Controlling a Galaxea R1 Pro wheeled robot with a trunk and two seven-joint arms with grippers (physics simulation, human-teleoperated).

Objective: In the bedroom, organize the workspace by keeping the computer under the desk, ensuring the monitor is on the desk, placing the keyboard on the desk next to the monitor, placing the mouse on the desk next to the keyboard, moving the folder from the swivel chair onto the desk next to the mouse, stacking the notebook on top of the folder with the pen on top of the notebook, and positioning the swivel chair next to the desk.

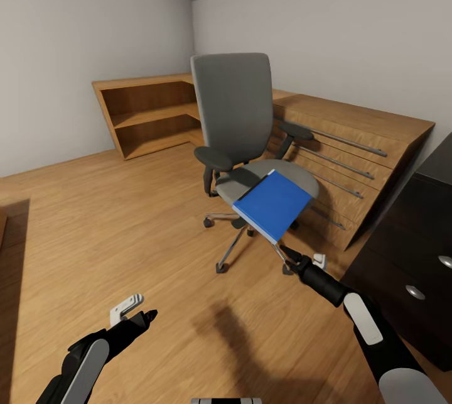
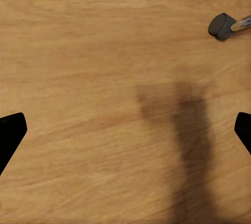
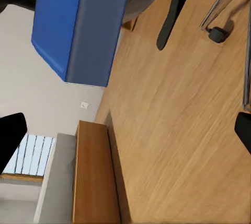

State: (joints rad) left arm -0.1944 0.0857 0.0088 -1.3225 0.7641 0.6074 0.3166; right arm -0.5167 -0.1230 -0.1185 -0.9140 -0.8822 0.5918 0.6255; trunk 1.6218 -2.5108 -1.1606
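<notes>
Folder (image 1: 273, 203) on swivel chair (image 1: 235, 115), just beyond right jaws (image 1: 290, 257).

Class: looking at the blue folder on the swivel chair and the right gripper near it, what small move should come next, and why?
Probably ease the right gripper forward onto the near corner of the folder, which overhangs the swivel chair seat. The jaws look open, just short of that corner.

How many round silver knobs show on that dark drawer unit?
2, both on the dark drawer unit at the head view's right edge: one knob higher, the other knob lower and nearer. More may lie beyond the frame.
</notes>
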